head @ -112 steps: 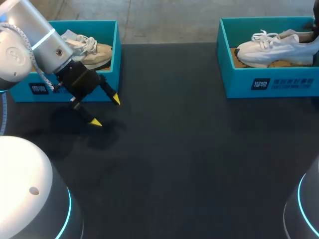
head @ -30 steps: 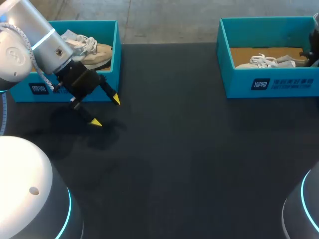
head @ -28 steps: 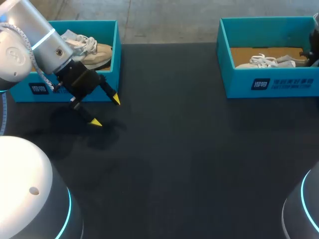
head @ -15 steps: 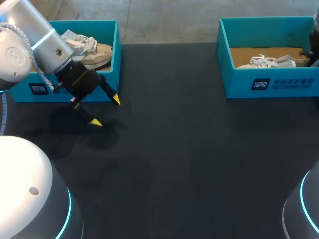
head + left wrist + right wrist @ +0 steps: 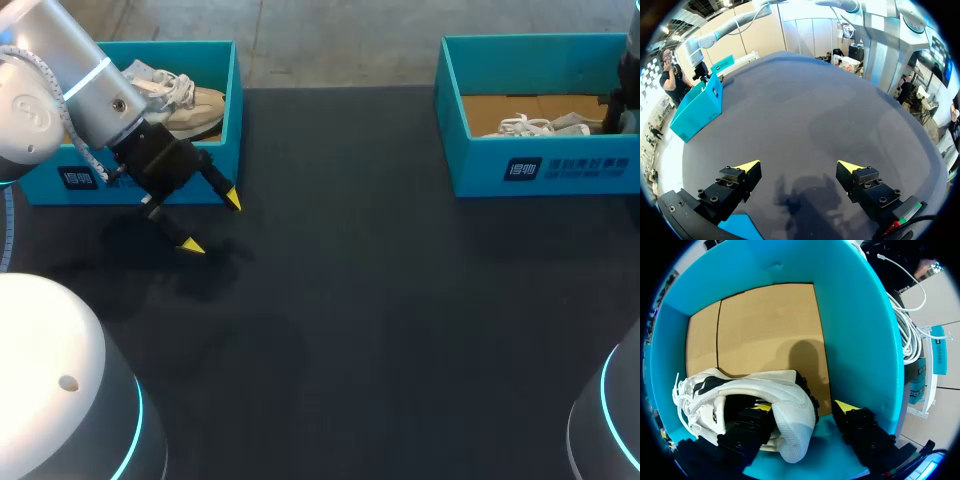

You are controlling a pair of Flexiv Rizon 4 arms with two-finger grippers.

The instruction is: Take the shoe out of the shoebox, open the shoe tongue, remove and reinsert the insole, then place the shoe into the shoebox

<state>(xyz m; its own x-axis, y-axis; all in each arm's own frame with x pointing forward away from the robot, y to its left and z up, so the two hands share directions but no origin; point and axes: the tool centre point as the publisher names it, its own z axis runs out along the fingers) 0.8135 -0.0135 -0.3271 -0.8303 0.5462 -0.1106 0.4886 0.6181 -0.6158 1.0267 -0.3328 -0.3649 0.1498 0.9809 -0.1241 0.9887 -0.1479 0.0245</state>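
left gripper [image 5: 799, 166]: wide open, empty, above table [image 5: 805, 110]
right gripper [image 5: 802, 410]: open, straddling white shoe [image 5: 755, 387] heel, one finger clear of it, inside shoebox [image 5: 860, 335]

Black table [image 5: 380, 300]; second teal box [image 5: 233, 120], beige shoe [image 5: 200, 105] inside.

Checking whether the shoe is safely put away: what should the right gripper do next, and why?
Probably lift straight up out of the shoebox: the white shoe lies on its cardboard floor, and the right gripper stands open astride the heel.
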